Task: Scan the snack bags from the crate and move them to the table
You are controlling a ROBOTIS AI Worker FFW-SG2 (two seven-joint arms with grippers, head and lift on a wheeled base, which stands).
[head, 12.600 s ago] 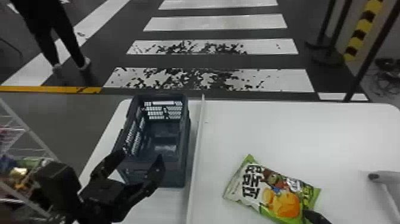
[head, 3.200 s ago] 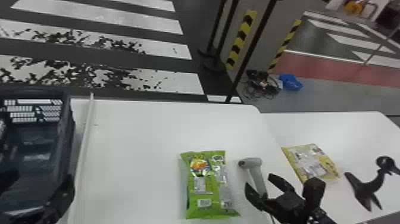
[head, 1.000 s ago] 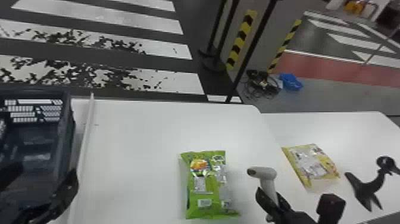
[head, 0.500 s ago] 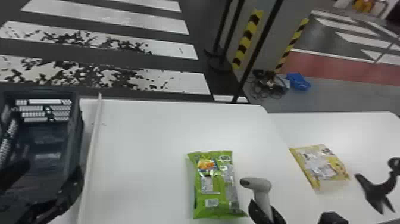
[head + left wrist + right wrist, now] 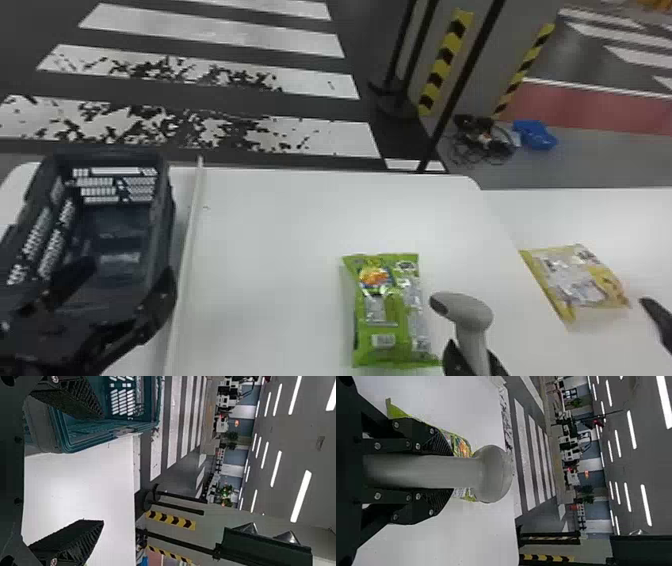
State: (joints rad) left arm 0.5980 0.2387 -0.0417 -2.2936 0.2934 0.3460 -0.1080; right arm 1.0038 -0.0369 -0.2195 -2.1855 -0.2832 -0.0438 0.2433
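In the head view my right gripper (image 5: 475, 361) is at the bottom edge, shut on the handle of the grey scanner (image 5: 467, 320), whose head points toward the green snack bag (image 5: 392, 312) just left of it. The right wrist view has the scanner (image 5: 427, 471) upright between both fingers of my right gripper (image 5: 451, 472), with the green bag (image 5: 464, 447) behind. My left gripper (image 5: 122, 280) stands open over the near end of the dark crate (image 5: 162, 230); in the left wrist view, that gripper (image 5: 103, 471) has nothing between its fingers, the crate (image 5: 91, 435) beside one finger. A yellow snack bag (image 5: 575, 282) lies farther right.
A pale strip (image 5: 187, 250) runs along the white table (image 5: 270, 225) beside the crate. At the right edge is a black stand (image 5: 659, 317), partly cut off. Poles and cables (image 5: 482, 140) are on the floor beyond the table.
The head view has turned slightly left. My right gripper and the scanner are about as far from the green bag as just before. Earlier it was open beside the scanner; now it is shut on the handle.
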